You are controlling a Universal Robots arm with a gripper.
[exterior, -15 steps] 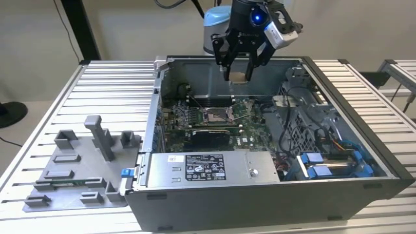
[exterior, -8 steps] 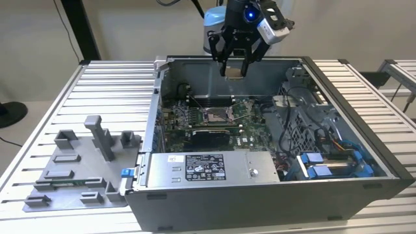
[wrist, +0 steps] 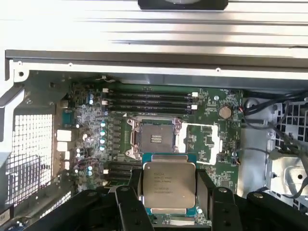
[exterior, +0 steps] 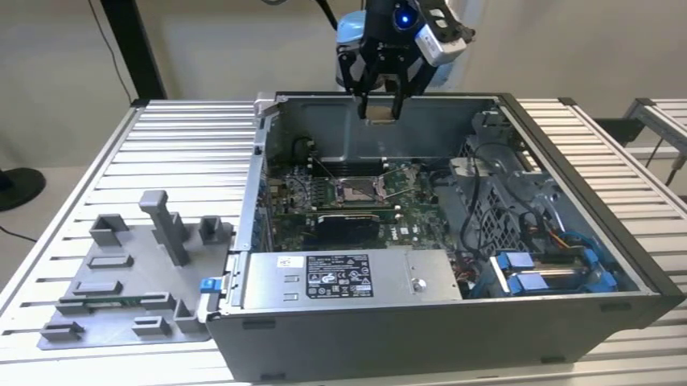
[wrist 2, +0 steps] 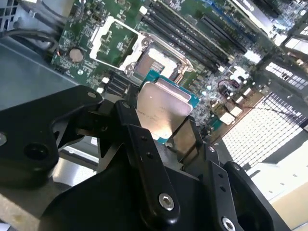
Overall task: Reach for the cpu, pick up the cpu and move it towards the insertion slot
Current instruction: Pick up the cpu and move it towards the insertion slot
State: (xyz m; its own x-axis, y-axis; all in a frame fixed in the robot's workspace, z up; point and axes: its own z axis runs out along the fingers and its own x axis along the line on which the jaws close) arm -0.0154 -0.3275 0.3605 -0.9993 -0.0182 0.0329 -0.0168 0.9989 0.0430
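Note:
My gripper hangs above the far side of the open computer case, shut on the cpu, a thin square chip with a silver face and a greenish rim. In both wrist views the black fingers clamp the chip's two sides. The insertion slot lies below on the green board, a square socket with a shiny frame and dark centre. Its cover plate is swung open beside it. The chip is held in the air, apart from the socket.
The open case wall stands just behind the gripper. A grey box with a label sits at the case front, cables and blue parts toward the exterior view's right. A grey fixture plate with posts lies on the slatted table.

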